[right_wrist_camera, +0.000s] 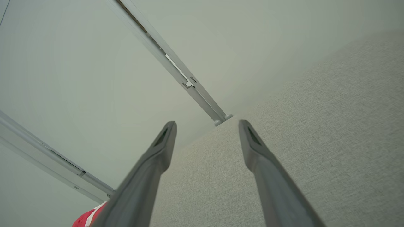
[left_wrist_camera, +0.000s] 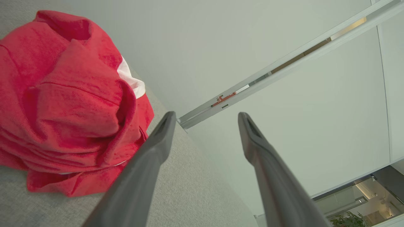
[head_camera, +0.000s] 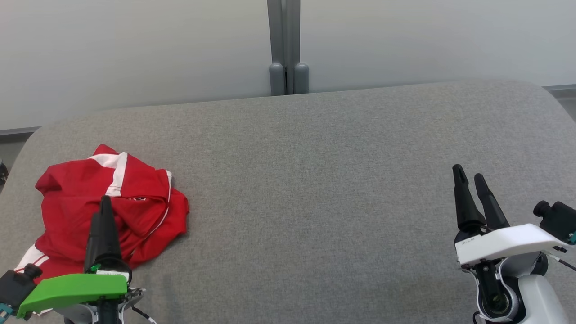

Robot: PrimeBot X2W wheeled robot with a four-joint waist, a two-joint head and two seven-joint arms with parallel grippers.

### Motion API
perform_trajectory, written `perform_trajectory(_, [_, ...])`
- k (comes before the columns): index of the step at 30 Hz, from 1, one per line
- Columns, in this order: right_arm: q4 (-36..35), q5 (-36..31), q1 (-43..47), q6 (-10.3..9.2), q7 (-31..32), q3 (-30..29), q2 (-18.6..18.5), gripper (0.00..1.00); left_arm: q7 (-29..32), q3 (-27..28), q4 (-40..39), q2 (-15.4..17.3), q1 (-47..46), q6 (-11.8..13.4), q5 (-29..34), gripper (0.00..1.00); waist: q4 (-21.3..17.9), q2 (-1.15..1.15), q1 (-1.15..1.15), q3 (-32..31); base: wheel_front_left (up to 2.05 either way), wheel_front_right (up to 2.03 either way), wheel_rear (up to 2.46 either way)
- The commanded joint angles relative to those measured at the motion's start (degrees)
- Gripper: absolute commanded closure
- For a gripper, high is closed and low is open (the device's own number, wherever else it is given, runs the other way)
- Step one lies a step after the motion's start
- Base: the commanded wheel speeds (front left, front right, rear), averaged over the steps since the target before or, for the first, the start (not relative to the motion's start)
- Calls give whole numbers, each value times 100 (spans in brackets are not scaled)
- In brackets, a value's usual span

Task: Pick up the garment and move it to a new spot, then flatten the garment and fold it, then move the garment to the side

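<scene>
The garment is a red top with white stripes, lying crumpled in a heap at the left side of the grey padded surface. My left gripper hovers over its near part, fingers pointing away from me. In the left wrist view the left gripper stands open with nothing between its fingers, and the garment lies off to the left of them. At the lower right my right gripper is open and empty above bare fabric. The right wrist view shows the right gripper open, with a red corner of the garment at the bottom left.
A pale wall runs behind the surface, with a grey vertical post at the back centre. The surface's rounded edges curve off at far left and far right. Bare grey fabric stretches from the garment to my right gripper.
</scene>
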Motion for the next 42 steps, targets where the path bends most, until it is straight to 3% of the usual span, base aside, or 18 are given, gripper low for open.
perform_trajectory(1, [-130, -346, -46, 13, -70, 52, -65, 0, -68, -65, -179, 44, -17, 48, 301, 0, -5, 0, 0, -2, 0, 0, 0])
perform_trajectory(21, [-31, -2382, 81, 15, -423, 267, -69, 0, -418, -1079, -125, 87, 207, 344, 3175, 0, -74, 0, 0, -51, 0, 0, 0])
perform_trajectory(32, [-16, -3247, 128, 16, -590, 388, -68, 0, -588, -1670, -24, 384, 226, 795, 4093, 0, -108, 0, 0, -80, 0, 0, 0])
perform_trajectory(42, [6, -3906, 153, 16, -728, 468, -80, 0, -728, -2066, 72, 598, 178, 1144, 4549, 0, -117, 0, 0, -109, 0, 0, 0])
